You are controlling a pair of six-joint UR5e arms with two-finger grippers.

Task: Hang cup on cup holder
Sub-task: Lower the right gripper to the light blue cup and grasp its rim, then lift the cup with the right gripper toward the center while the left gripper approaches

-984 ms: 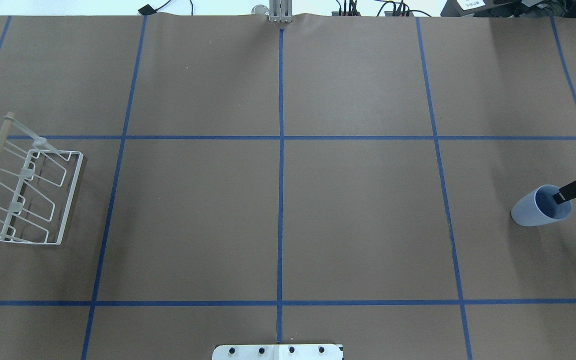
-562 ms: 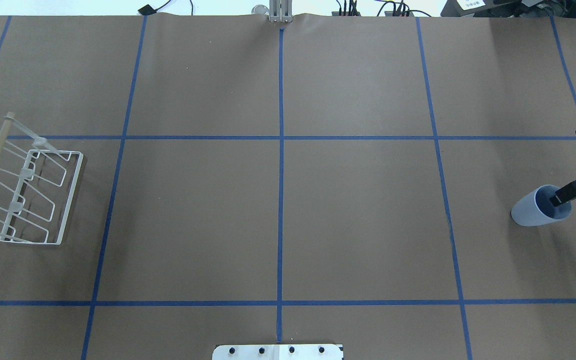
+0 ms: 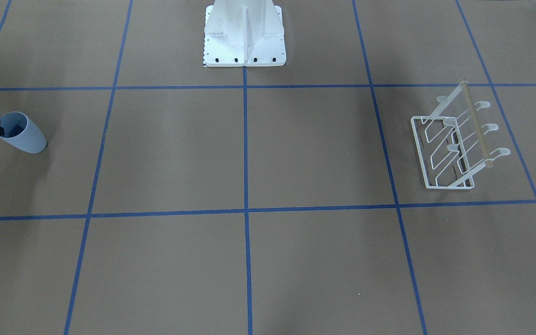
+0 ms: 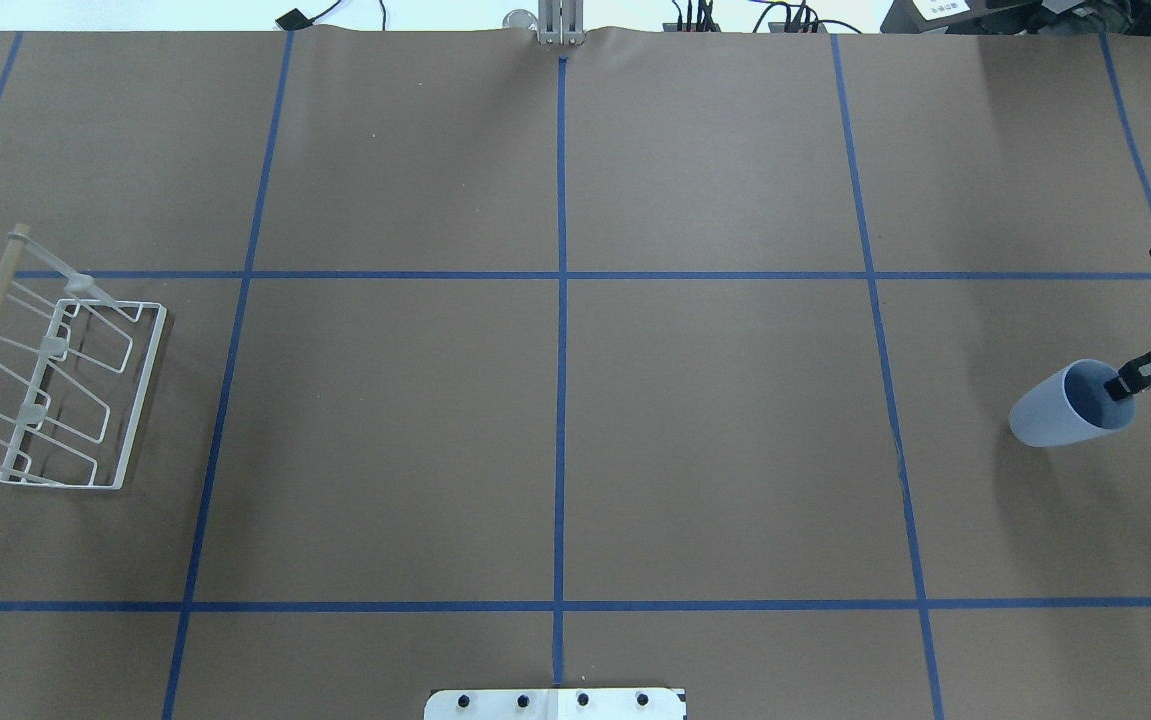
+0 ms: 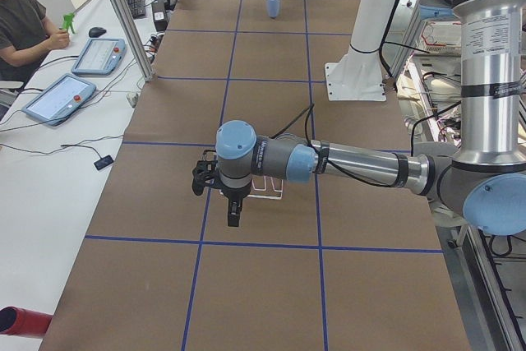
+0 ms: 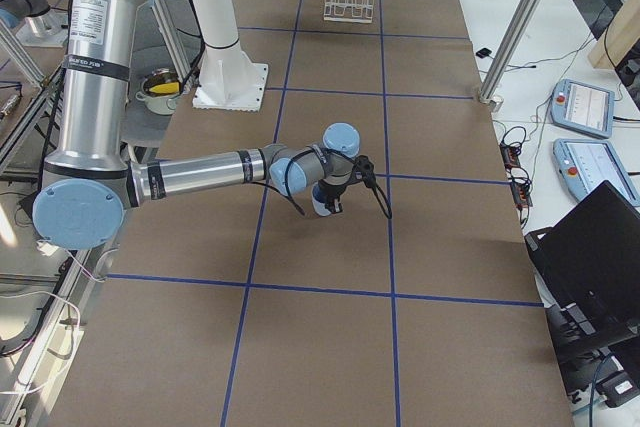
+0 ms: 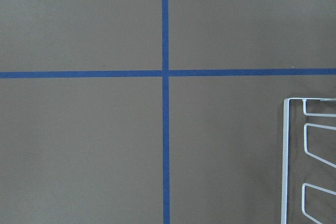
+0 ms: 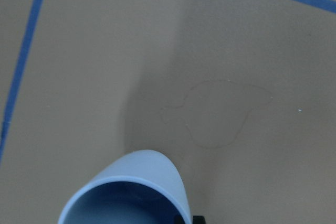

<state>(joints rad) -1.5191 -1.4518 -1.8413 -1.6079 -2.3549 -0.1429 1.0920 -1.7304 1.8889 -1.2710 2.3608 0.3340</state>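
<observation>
The pale blue cup (image 4: 1067, 408) stands at the table's far right, open end up; it also shows in the front-facing view as cup (image 3: 22, 134) and in the right wrist view as cup (image 8: 131, 190). My right gripper (image 4: 1123, 386) comes in from the right edge and is shut on the cup's rim, one finger inside the mouth. The white wire cup holder (image 4: 57, 392) with its wooden bar sits at the far left. In the exterior left view my left gripper (image 5: 233, 213) hovers over the cup holder (image 5: 267, 189); whether it is open or shut I cannot tell.
The white robot pedestal (image 3: 244, 35) stands at the table's middle near edge. Blue tape lines (image 4: 561, 350) divide the brown table cover. A person (image 5: 25, 22) sits at a side desk with tablets (image 5: 59, 98).
The cup has shifted a little left and up in the overhead view with the right gripper's finger at its rim. The cup holder has not moved.
</observation>
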